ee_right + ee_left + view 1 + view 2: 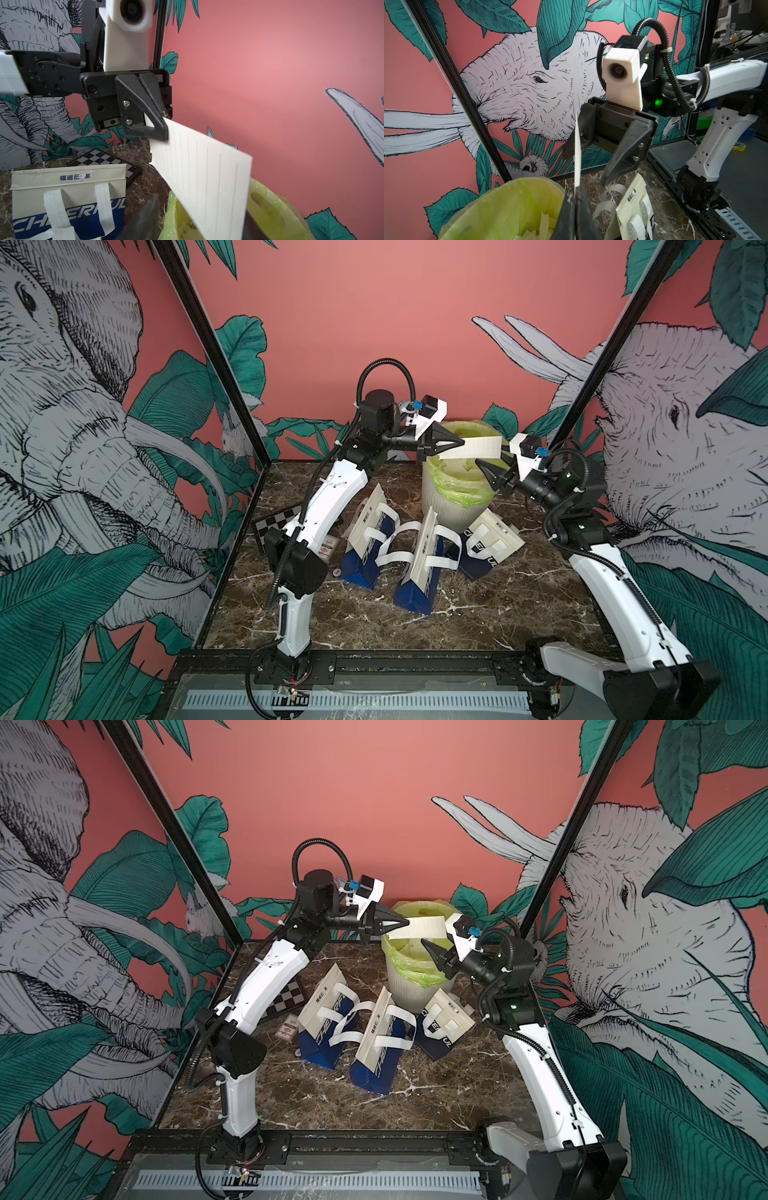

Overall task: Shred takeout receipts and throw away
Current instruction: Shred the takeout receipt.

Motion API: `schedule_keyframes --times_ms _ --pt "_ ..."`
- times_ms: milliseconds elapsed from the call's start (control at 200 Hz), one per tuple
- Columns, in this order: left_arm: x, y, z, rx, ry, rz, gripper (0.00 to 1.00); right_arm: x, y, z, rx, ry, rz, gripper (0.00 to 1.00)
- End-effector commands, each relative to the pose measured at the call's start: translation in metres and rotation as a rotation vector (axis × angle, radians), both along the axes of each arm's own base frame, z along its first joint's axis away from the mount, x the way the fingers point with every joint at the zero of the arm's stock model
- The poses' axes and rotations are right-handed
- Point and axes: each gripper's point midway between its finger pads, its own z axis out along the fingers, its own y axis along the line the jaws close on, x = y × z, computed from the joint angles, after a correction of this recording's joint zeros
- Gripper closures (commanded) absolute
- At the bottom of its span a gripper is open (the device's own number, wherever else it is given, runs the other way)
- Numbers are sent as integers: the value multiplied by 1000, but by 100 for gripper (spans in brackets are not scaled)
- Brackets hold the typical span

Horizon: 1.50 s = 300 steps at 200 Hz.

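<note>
Bag lettering
The bag (68, 193) shows "福运已至" on its cream band and "CHEERFUL" on blue, partly behind handles.

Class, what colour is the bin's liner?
The liner is yellow-green; clearest in the left wrist view.

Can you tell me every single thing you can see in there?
receipt: one, white with faint lines, held above the bin
paper scraps: several, pale, inside the bin
bin: one, white with a green liner, back of the table
tote bags: three, white and navy, in front of the bin
checkerboard: one, black and white, behind the left arm
small card: one, pale with red print, near the checkerboard
table: one, dark marble
left tool: black, shut on the receipt
right tool: black, open, by the receipt's free end
</note>
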Motion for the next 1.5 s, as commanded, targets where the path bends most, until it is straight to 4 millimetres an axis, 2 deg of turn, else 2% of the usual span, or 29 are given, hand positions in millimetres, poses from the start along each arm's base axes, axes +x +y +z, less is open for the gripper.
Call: schedule_keyframes --times_ms 0,205,260,270,300,450,555,770,930,1225,1395,1495 --pt "-21 11 7 41 -151 58 100 -14 -6 19 -63 -114 -32 38" --pt "-22 7 -6 99 -212 101 100 -27 3 26 -149 -149 34 42" --pt "-24 6 -9 118 -234 107 100 -27 7 19 -178 -131 55 43" --pt "-24 6 -10 125 -238 109 100 -29 7 27 -180 -150 55 43" --pt "-25 4 -14 141 -254 116 100 -31 9 29 -191 -157 65 44" --pt "-34 -3 -21 179 -291 103 100 -34 23 21 -258 -143 116 54" --pt "-33 -3 -16 167 -293 110 100 -37 28 14 -281 -133 144 55" --pt "-35 -3 -15 161 -294 99 100 -33 27 5 -316 -119 133 57" --pt "-38 -2 -14 159 -296 92 100 -28 24 1 -346 -112 103 66" --pt "-40 -2 -15 162 -297 81 100 -25 23 -5 -366 -99 98 70" --pt "-41 -1 -14 157 -297 77 100 -23 23 -2 -363 -104 92 82" --pt "-41 -1 -15 160 -299 79 100 -21 22 -1 -361 -110 80 85"
